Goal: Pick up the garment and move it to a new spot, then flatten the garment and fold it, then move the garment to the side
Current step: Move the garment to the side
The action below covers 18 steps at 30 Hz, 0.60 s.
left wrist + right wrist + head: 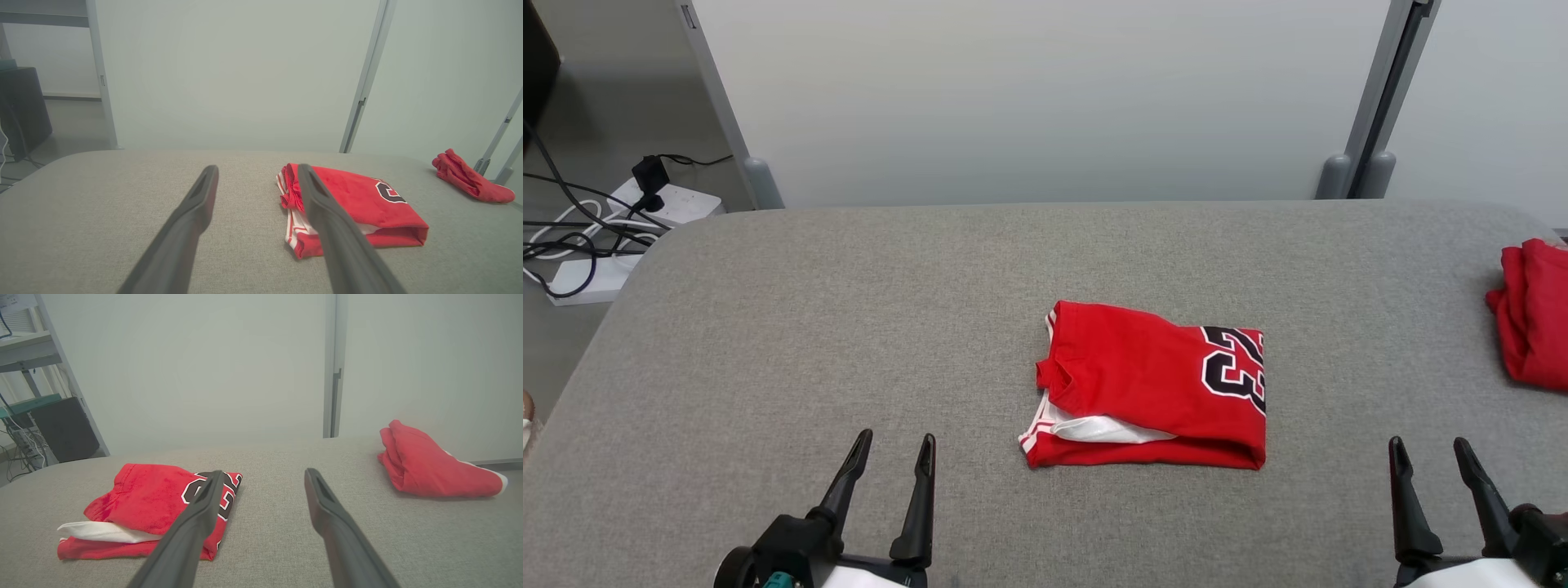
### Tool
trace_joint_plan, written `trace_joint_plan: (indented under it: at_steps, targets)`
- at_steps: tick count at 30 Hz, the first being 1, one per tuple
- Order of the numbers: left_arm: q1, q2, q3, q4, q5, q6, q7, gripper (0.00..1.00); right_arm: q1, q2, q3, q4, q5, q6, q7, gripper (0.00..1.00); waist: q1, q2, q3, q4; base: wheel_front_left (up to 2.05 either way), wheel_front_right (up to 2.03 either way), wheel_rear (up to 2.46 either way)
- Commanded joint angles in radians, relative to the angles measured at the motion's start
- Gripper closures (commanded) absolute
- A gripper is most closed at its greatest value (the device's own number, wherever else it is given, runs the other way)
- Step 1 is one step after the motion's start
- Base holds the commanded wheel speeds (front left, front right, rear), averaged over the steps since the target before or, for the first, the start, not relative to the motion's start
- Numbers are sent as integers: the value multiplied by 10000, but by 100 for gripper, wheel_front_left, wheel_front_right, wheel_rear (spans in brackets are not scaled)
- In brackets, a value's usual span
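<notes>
The garment [1147, 388] is a red jersey with black-and-white numerals and white trim, lying folded into a rectangle in the middle of the grey table [849, 327]. It also appears in the left wrist view [355, 204] and the right wrist view [151, 502]. My left gripper [894, 447] stands open near the table's front edge, to the left of the garment and apart from it. On the other side, at the front right, my right gripper [1431, 449] is open too and holds nothing. Both pairs of fingers [192, 212] [327, 506] are empty.
A second red cloth [1535, 318] lies bunched at the table's right edge, also seen as a heap [429, 469] [470, 177]. A power strip with cables [621, 220] sits on the floor at the far left. Pale partition panels [1045, 98] stand behind the table.
</notes>
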Motion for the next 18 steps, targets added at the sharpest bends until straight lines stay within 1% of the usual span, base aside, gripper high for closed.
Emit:
trace_joint_plan:
  at_steps: [1, 4, 9, 14, 18]
  targets:
    - [-371, 10, 294, -263, 29, -60, -103, 0, -370, -87, 204, -121, 134, 42, -133, 0, -1, 0, 22, 16, 0, 0, 0]
    - [-440, 10, 247, -270, 28, -67, -103, 0, -770, -60, 482, 496, 708, 42, -133, 0, -1, 0, 149, 94, 0, 0, 0]
    - [-547, 10, 132, -300, -18, -54, -103, 0, -1942, -45, 1089, 2067, 2513, 42, -41, 0, -1, 0, 448, 293, 0, 0, 0]
    - [-633, 10, 3, -285, -91, -26, -103, 0, -3247, -375, 1525, 3419, 3795, 42, 252, 0, -1, 0, 791, 613, 0, 0, 0]
    - [-808, 10, -83, -325, -104, 0, -103, 0, -4144, -547, 1596, 4440, 4865, 42, 617, 0, -1, 0, 1153, 928, 0, 0, 0]
